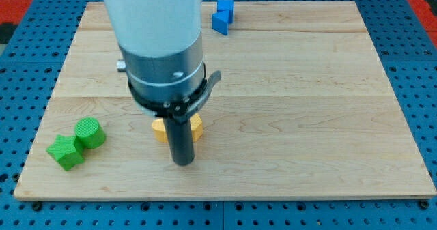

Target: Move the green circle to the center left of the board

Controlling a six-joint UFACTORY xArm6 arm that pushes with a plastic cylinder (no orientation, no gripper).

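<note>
Altogether six blocks on the desk (307, 87), with my tip (182, 163) down near the bottom middle.

Two are green: the green circle (89, 133) sits at the view's lower left, touching a green star-like block (65, 152) just below and left of it. Two yellow blocks lie partly hidden behind the rod, shapes unclear, just above my tip. Two blue blocks (222, 16) huddle together at the view's top, their shapes hard to make out. The arm stands upright over the middle-left of the desk, its rod pointing straight down; my tip is well apart from the green circle, to that block's right. No hand exists on this arm, only the rod.
</note>
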